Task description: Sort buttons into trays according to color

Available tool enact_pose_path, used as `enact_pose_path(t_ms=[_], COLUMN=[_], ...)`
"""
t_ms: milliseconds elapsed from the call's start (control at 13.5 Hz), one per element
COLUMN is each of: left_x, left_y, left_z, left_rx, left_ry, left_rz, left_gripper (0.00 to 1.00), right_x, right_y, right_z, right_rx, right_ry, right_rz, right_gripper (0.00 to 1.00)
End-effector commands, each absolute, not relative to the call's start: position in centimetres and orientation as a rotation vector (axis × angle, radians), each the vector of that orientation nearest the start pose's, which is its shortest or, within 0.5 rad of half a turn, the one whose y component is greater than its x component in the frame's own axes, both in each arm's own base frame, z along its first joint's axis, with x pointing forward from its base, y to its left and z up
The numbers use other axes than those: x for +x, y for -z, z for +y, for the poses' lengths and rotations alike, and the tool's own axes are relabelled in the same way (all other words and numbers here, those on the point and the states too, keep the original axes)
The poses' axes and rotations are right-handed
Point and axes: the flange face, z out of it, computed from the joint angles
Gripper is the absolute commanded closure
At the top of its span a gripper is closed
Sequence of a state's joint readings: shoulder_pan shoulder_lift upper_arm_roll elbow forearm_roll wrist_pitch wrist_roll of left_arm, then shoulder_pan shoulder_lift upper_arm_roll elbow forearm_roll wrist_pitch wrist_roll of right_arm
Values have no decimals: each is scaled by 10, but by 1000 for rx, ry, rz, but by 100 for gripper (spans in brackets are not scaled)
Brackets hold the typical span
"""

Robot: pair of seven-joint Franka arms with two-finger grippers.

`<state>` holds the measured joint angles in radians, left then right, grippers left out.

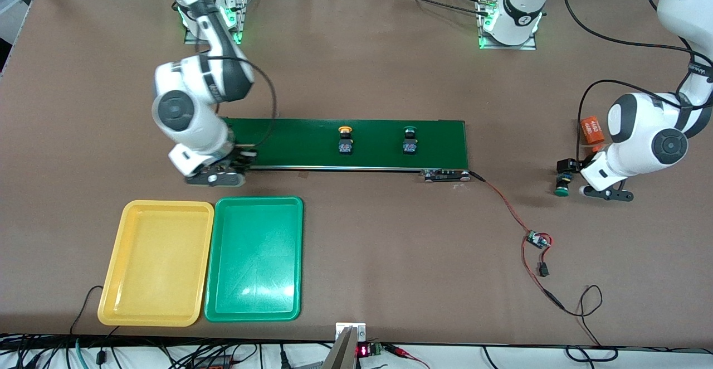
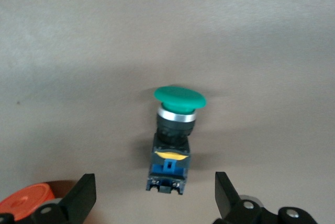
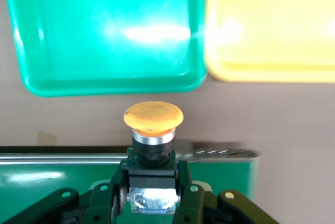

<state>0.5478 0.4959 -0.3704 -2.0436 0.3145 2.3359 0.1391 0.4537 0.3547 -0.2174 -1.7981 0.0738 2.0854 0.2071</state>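
Right gripper (image 3: 152,182) pinches a yellow-capped button (image 3: 153,130) by its black body. Left gripper (image 2: 155,195), spread, straddles a green-capped button (image 2: 175,130) lying on the desk (image 2: 167,25).

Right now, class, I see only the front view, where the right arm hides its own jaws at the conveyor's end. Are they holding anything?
Observer: Yes. The right wrist view shows the right arm's jaws shut on the body of a yellow-capped button.
Operator: And the left arm's jaws, by the green-capped button on the table?
Observer: Open, one finger on each side of that green-capped button, with neither touching it.
Operator: Is anything crowding them?
Observer: An orange cylinder sits right beside one finger in the left wrist view.
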Motion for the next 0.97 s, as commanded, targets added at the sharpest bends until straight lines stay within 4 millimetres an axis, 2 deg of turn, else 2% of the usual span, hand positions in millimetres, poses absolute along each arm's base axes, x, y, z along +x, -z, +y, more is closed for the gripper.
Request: enact_pose_path(t_ms=[0, 74, 297, 446, 520, 669, 891], left_x=[574, 578, 576, 573, 573, 573, 572], left_y=[-196, -195, -188, -186, -185, -184, -181], left_z=[108, 110, 111, 110, 109, 106, 106], left_rx=[-3094, -3095, -3110, -3119, -3119, -3118, -3120], left_ry=[-243, -237, -251, -261, -263, -268, -276], left_rz=[454, 472, 493, 488, 493, 504, 502], left_gripper=[0, 0, 0, 0, 3, 33, 59], right_x=[654, 666, 692, 706, 710, 720, 731], right_y=[-369, -370, -364, -347, -339, -320, -284], right_z=[101, 77, 35, 11, 1, -15, -40], right_rx=[-3161, -3160, -3158, -3162, -3165, -3174, -3192], right_ry=[-110, -125, -111, -104, -107, -73, 18], right_rz=[-92, -105, -154, -184, -190, -213, -278], right_gripper=[81, 81, 81, 80, 80, 80, 79])
